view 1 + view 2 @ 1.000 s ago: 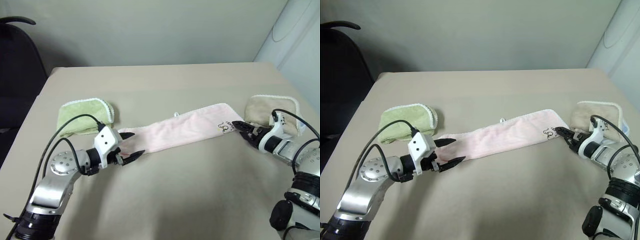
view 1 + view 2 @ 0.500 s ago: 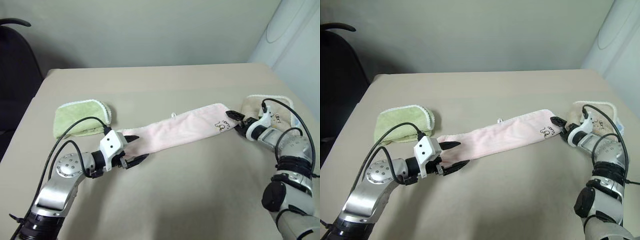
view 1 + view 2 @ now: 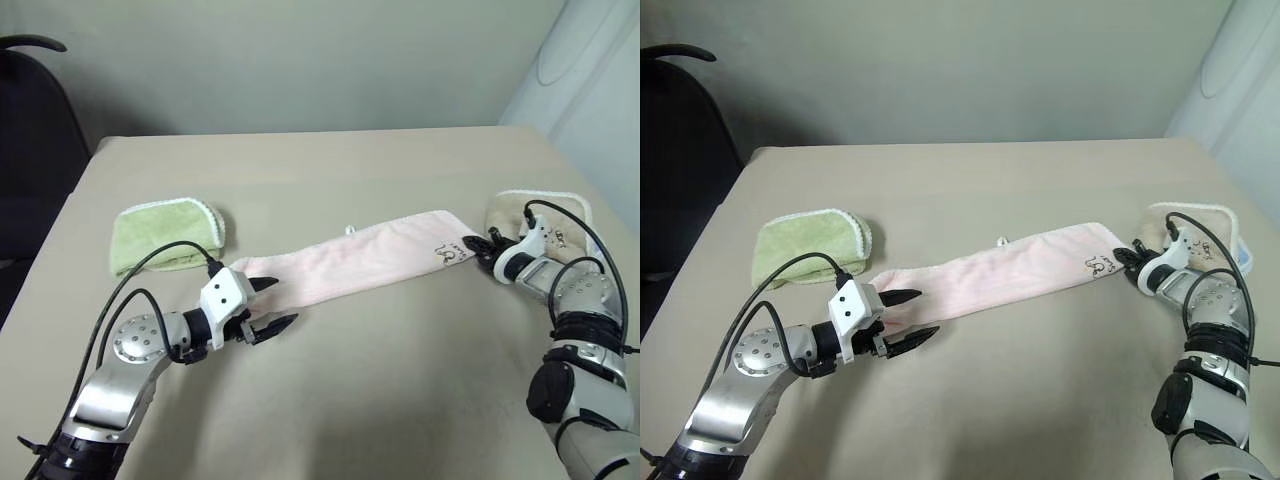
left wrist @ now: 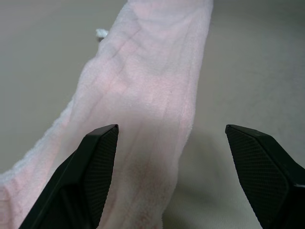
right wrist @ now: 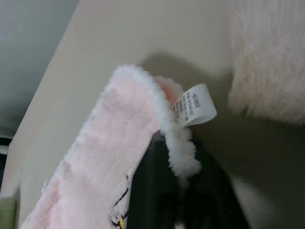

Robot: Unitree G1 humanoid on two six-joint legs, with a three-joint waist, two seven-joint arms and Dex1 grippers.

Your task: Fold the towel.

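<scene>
Three cloths: pink towel (image 3: 360, 262) at centre of the tabletop (image 3: 400, 380), green towel (image 3: 165, 237) at left, beige towel (image 3: 535, 218) at right.
Towel axis: a long strip slanting from lower left up to upper right.
Right hand (image 3: 478, 245): fingers closed on the towel's upper-right corner, white edging and care label (image 5: 194, 105) pinched at the tips.
Left hand (image 3: 272, 305): fingers spread wide, holding nothing, straddling the strip's lower-left end; the cloth runs away from it between the fingers (image 4: 97, 157).
Key relation: each hand sits at its own end of the strip; the left end looks ungrasped.
Likely next: right folds its end in toward the middle while left stays open.
</scene>
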